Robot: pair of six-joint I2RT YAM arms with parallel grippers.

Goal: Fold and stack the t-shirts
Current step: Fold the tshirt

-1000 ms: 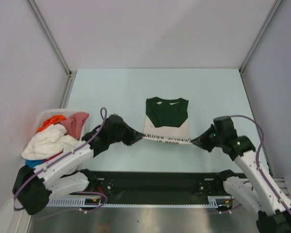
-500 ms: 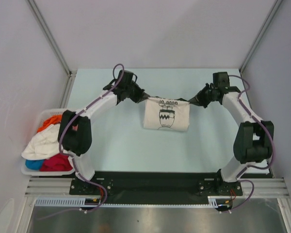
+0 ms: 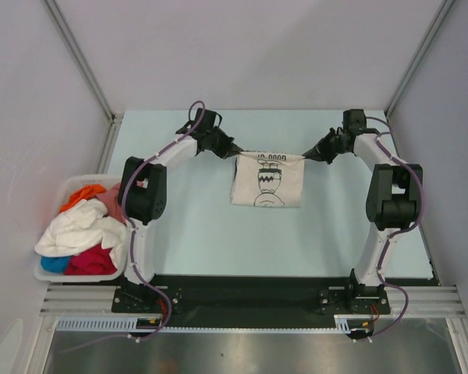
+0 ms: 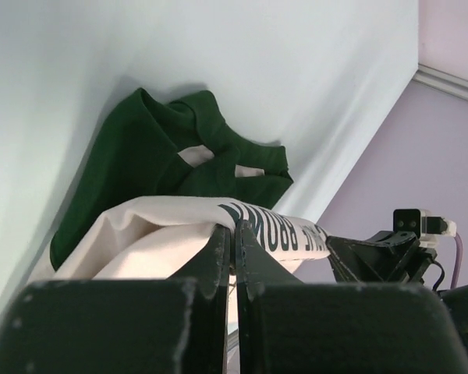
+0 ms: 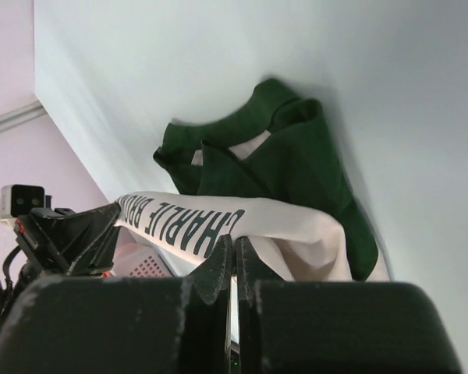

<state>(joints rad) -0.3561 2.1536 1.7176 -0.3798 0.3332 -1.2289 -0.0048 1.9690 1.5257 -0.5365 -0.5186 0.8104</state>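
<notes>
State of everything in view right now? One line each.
t-shirt: folded over, print side up, far edge pinched at both corners, not yet released.
left gripper: shut on the t-shirt's left corner.
right gripper: shut on the t-shirt's right corner.
other shirts: crumpled, unfolded, heaped in the basket.
basket: upright, full past its rim.

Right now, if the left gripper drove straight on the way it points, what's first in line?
The left gripper points along the far edge of the cream t-shirt its fingers pinch, so that cloth comes first. Beyond it, likely the right gripper, facing it nearly head-on; depth is unclear.
</notes>
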